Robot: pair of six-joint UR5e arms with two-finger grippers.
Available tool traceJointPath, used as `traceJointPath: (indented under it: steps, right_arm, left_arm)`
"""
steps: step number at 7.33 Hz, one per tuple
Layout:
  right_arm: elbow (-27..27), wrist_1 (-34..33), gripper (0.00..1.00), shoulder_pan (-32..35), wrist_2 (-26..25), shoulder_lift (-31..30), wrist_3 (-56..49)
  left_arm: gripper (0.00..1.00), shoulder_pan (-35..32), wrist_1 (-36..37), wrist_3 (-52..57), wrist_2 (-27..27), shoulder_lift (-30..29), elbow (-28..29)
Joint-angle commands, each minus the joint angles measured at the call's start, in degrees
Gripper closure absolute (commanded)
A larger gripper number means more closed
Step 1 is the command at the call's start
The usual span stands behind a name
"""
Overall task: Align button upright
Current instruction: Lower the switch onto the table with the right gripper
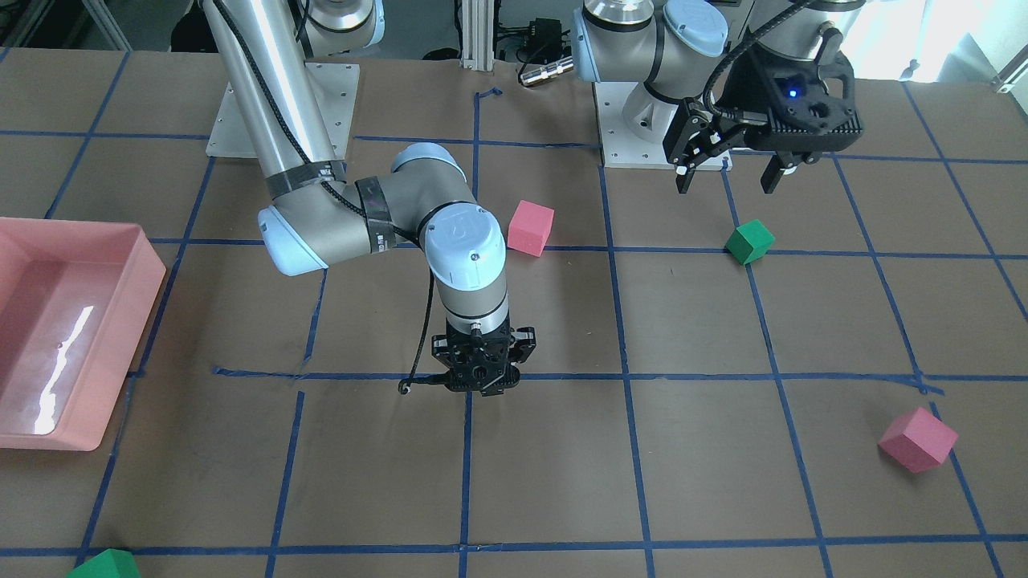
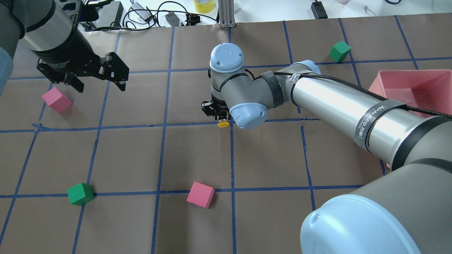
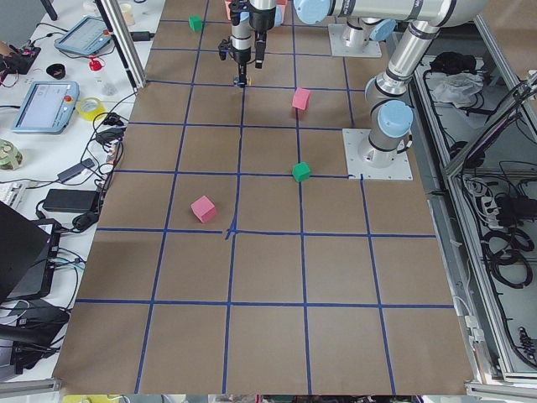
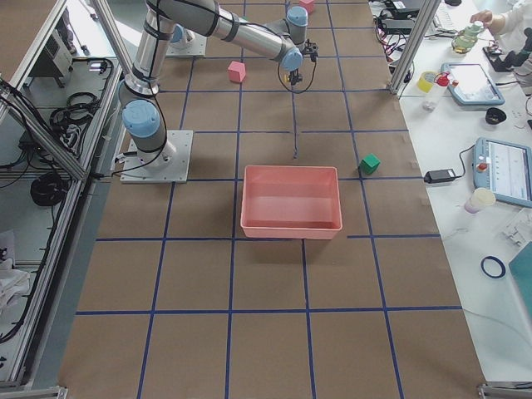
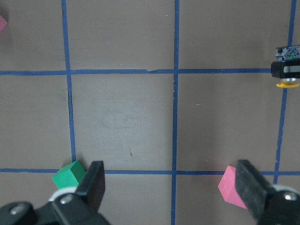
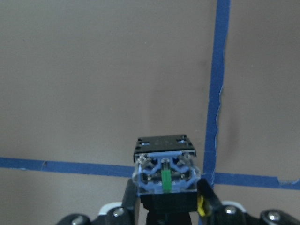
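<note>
Brown gridded tabletop (image 2: pixel 197 155) lies under the right pincer (image 6: pixel 166 199), clamped on the button (image 6: pixel 165 171), axis level, cap (image 2: pixel 222 124) toward the robot.

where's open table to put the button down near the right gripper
Bare paper lies all round the right gripper, which holds the button: the squares between it and the pink cube nearer the robot are free. Crowded at the robot's right end, where the pink tray and a green cube sit close.
</note>
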Motion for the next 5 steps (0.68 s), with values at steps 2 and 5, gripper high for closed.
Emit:
traceJointPath:
  steps: [2,5]
  right_arm:
    - [0.56,0.27,0.87,0.12,-0.38,0.37,0.21]
    - [1.44,0.80,0.57,0.12,-0.55,0.11,0.03]
  left_arm:
    - [0.00,0.00,0.00,0.00,-0.03,0.00,0.00]
    - [0.00,0.00,0.00,0.00,-0.03,-0.09,0.09]
